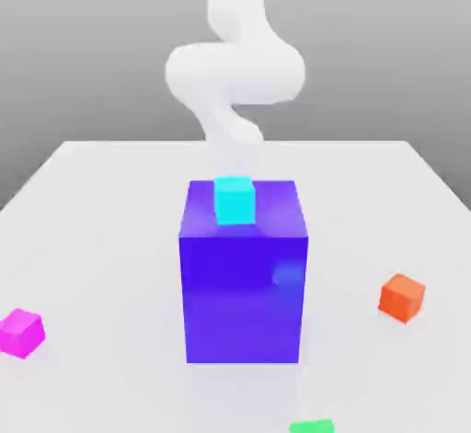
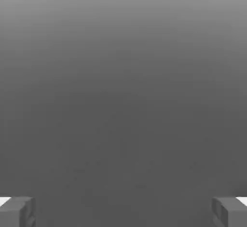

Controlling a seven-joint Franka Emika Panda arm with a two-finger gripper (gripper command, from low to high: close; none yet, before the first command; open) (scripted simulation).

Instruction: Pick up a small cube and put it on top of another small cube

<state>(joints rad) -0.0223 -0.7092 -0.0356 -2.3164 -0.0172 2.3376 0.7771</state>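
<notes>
**Cyan cube sitting atop tall blue block as arm hangs behind**

I am looking across the white table (image 1: 110,201) in the exterior view, where a tall blue block (image 1: 244,284) is standing near the middle. A small cyan cube (image 1: 234,200) is resting on the block's top face, close to its front edge and a little toward the exterior view's left. The white arm (image 1: 235,68) is curling down behind the block, its lower part hidden by it.

Three other small cubes are lying well apart on the table: a magenta cube (image 1: 20,332) near the exterior view's left edge, an orange cube (image 1: 402,296) toward the right, and a green cube (image 1: 312,427) being cut off by the frame's lower edge. Wide bare table is lying open between the block and each of them, and on both flanks back to the far edge.

In the hand view I am seeing what the exterior view hides: the gripper (image 2: 123,211) with its two grey fingertips (image 2: 17,211) spread wide, one at each side of the frame, nothing between them. Behind them I am seeing plain grey.
</notes>
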